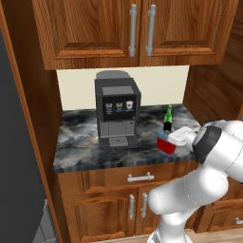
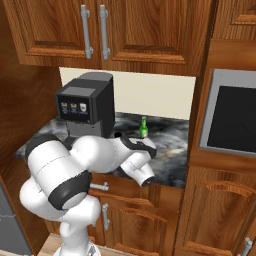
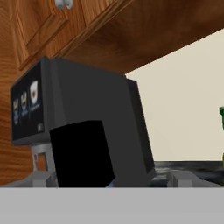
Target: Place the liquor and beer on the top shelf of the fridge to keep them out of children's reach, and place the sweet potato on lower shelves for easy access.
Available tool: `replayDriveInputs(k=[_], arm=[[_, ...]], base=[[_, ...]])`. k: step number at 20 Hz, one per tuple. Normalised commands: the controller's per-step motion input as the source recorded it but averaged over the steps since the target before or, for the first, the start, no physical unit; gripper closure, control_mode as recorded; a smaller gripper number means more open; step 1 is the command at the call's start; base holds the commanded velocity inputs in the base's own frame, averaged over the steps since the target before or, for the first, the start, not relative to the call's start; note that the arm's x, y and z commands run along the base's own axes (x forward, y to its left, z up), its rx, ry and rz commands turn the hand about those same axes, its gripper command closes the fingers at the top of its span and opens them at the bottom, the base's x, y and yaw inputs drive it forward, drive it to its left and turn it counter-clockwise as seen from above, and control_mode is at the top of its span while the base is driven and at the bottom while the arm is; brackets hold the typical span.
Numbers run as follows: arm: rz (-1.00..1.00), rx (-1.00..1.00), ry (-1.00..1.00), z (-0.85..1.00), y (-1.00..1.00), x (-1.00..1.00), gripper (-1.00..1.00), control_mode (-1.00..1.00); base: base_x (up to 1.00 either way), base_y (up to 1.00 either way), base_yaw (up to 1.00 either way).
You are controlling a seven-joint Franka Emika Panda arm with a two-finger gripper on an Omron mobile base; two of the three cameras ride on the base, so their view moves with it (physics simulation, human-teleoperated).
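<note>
Two bottles stand on the marble counter (image 1: 80,142), listed from the robot outward.

Item 1, gripper (image 1: 174,137): at the counter's right end, right up against the liquor at about its shoulder height. Jaws spread to their widest and gripping nothing; whether the bottle sits between the fingers or just beside them cannot be told. In the hand view a black block looms close, probably the liquor's cap.

Item 2, liquor (image 1: 164,144): squat red square bottle near the front edge, upright. Judged glass, rigid, heavy for its size, breakable; flat sides should give the pads firm purchase. Best taken across the red body, below the shoulder.

Item 3, beer (image 1: 168,119): slim green bottle just behind the liquor, upright. Judged lighter, smooth, round, easy to tip; take hold on the body, not the long neck.

Item 4, coffee machine (image 1: 117,114): dark, left of both bottles, against the wall.

Item 5, upper cabinets (image 1: 137,28): wooden doors closed.
</note>
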Motion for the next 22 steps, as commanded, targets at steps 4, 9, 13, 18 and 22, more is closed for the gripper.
replayDriveInputs(k=[4, 9, 13, 18, 22], arm=[[0.02, 0.00, 0.00, 0.00, 0.00, -0.20, -1.00, -1.00], [0.01, -0.01, 0.00, 0.00, 0.00, -0.17, -1.00, -1.00], [0.00, -0.03, 0.00, 0.01, 0.00, -0.01, -1.00, -1.00], [0.00, -0.03, 0.00, 0.02, 0.00, 0.00, -1.00, -1.00], [0.00, -0.05, 0.00, 0.00, 0.00, 0.00, -1.00, -1.00]], base=[[0.00, 0.00, 0.00], [0.00, 0.00, 0.00], [0.00, 0.00, 0.00], [0.00, 0.00, 0.00], [0.00, 0.00, 0.00]])
